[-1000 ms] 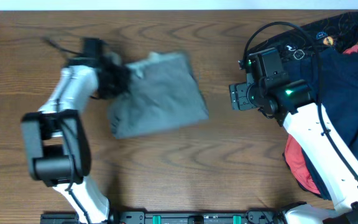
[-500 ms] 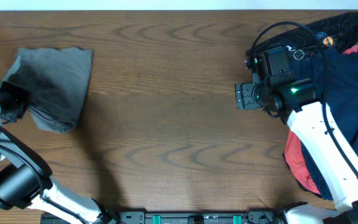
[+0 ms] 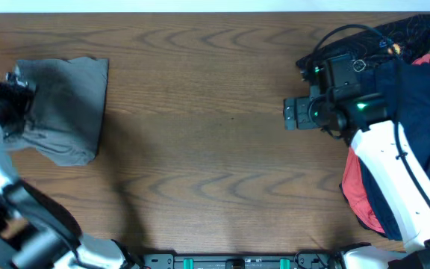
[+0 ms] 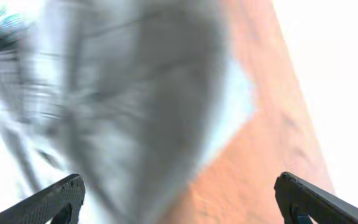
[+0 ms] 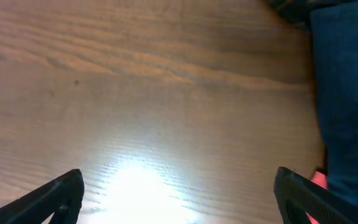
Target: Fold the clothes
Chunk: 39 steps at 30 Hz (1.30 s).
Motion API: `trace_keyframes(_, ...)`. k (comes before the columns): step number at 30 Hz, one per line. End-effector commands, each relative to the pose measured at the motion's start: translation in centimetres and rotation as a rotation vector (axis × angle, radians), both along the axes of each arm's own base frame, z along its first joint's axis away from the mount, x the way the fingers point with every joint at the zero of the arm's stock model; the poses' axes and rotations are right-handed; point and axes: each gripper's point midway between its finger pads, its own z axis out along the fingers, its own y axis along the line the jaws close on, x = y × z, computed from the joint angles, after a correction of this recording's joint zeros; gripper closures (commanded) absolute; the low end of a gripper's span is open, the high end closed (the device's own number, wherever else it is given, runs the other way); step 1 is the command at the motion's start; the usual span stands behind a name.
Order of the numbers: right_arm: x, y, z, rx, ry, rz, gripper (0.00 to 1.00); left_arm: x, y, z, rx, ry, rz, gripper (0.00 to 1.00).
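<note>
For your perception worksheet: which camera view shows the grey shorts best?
The overhead view: the grey shorts show nearly whole, sharply. The left wrist view gives only a grey blur; the right wrist view misses them.

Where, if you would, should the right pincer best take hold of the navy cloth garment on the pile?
Grip the navy cloth garment at its left edge, bringing the right pincer in from the middle of the table. That edge faces the open pincer, lies over the red garment and is uncovered in the right wrist view.
</note>
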Motion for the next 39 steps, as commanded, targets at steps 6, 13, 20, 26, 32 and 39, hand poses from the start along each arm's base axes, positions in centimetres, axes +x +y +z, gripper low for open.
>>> trace_keyframes(6,0.9,-1.7,1.1,0.147,-0.005,-0.06,0.01,1.7,-12.5,3.4,0.157,0.038,-0.306,0.02)
trace_keyframes(13,1.5,-5.8,0.9,0.149,-0.003,-0.156,0.01,-0.8,-27.0,-0.1,0.191,0.19,-0.811,0.02)
trace_keyframes(20,-4.2,-8.0,-1.5,0.136,0.251,-0.245,0.01,-9.6,-29.5,-2.4,0.217,0.546,-0.996,0.02)
trace_keyframes(26,-7.1,-8.2,-0.7,0.129,0.265,-0.24,0.01,-12.9,-27.5,-0.4,0.28,0.55,-0.916,0.02)
trace_keyframes(32,-8.6,-8.3,2.4,0.11,-0.121,-0.221,0.01,-14.8,-26.7,4.1,0.426,0.091,-0.777,0.02)
trace_keyframes(39,-11.9,-8.3,7.9,0.119,-0.606,-0.2,0.01,-19.6,-25.5,11.3,0.493,-0.508,-0.62,0.02)
